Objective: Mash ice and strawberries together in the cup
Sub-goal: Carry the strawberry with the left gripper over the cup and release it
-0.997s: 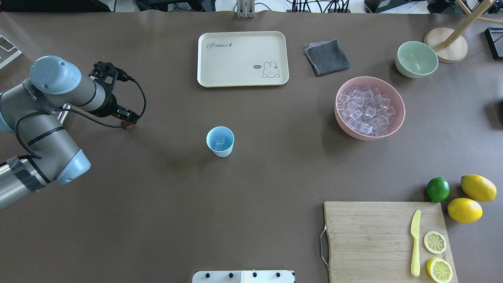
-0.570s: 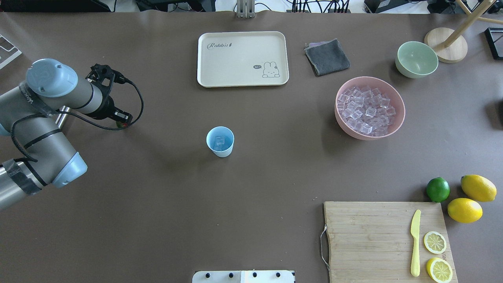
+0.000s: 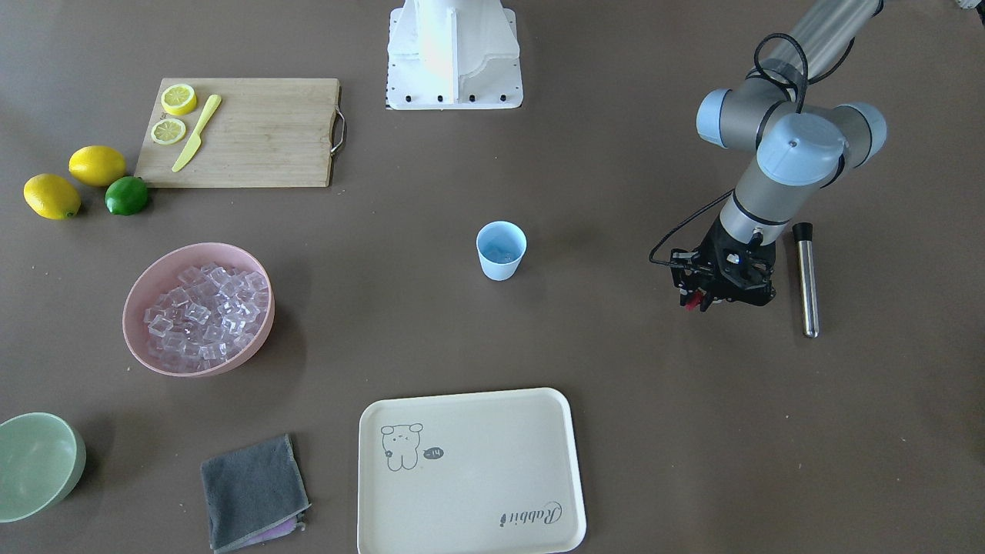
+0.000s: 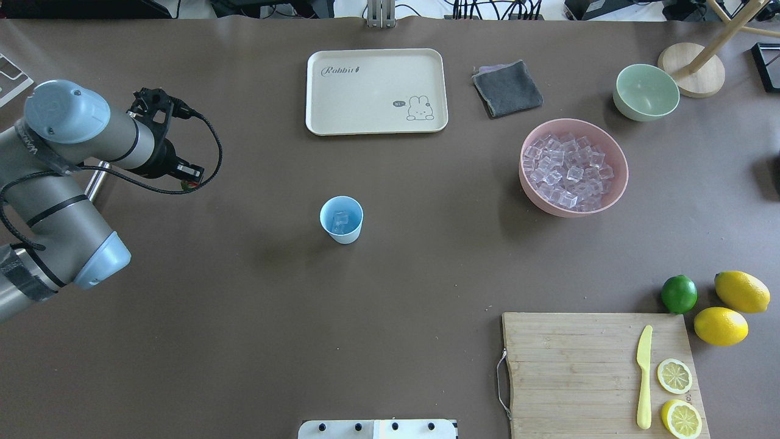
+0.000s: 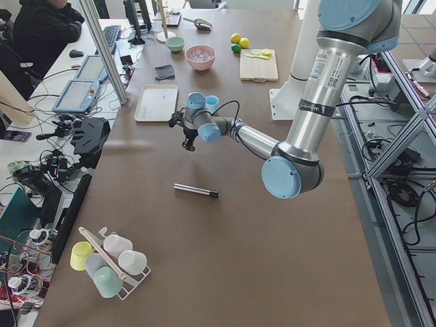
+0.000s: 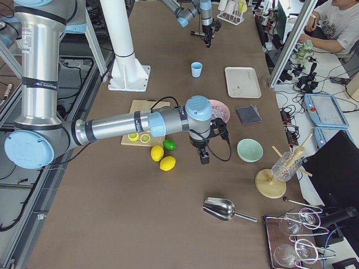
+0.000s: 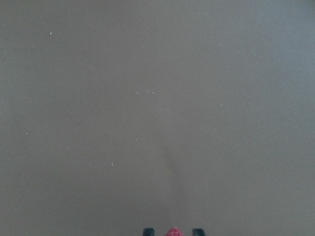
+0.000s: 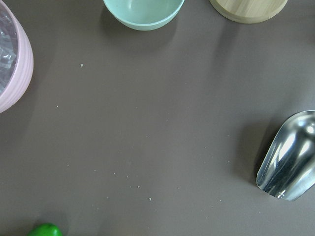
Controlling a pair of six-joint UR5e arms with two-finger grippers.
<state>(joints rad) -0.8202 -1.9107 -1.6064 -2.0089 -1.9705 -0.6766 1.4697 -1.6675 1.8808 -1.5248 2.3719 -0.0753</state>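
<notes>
The strawberry is pinched in the left jaws. They are closed to the berry's width, and only its red tip shows past the two dark fingertips. It appears to hang clear of the bare counter below.

The cup stands upright well apart from those jaws, toward the counter's middle on the robot's right. A few cubes of ice already lie at its bottom.

The step in hand is probably carrying the berry to the cup. To do it well, the jaws should travel above rim height and centre over the mouth. They should dip only slightly before letting go, so the berry lands on the ice and does not bounce out. The tumbler looks light, so a brush against its rim could tip it.

What shows of the berry is small, deep red and bumpy.

A metal pestle lies on the counter just beside the left jaws, handy for mashing afterwards. The right jaws hover far off, beside the pink bowl of spare ice. Only a side camera shows them, so whether they are parted cannot be told.
</notes>
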